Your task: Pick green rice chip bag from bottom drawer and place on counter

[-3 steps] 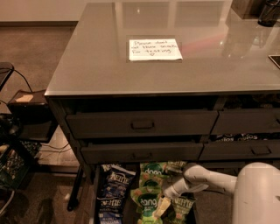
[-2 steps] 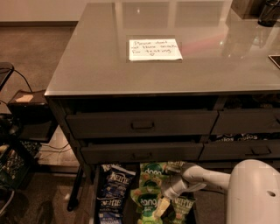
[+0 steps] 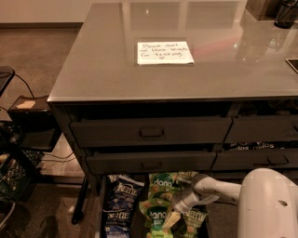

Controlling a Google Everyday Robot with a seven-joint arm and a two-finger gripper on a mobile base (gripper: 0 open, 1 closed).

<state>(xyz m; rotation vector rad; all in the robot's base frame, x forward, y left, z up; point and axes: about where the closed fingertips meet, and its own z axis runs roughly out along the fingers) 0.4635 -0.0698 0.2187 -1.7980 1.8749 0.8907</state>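
Observation:
The bottom drawer [image 3: 103, 200] is pulled open at the foot of the dark cabinet and holds several snack bags. Green rice chip bags [image 3: 159, 201] lie in its middle, with a dark blue chip bag [image 3: 119, 202] to their left. My gripper [image 3: 168, 219] reaches in from the right on a white arm [image 3: 219, 186] and sits low over the green bags, at the front of the drawer. The counter [image 3: 186, 79] is the glossy grey top above, bearing a white handwritten note [image 3: 165, 52].
Two handled drawers [image 3: 151, 132] stand shut above the open one, with narrower drawers [image 3: 265, 130] to their right. A dark container [image 3: 285, 14] stands at the counter's far right corner. Cables and a black box [image 3: 28, 121] lie on the floor at the left.
The arm and gripper have stayed over the green bags; only a slight shift of the arm shows. The bags lie as before.

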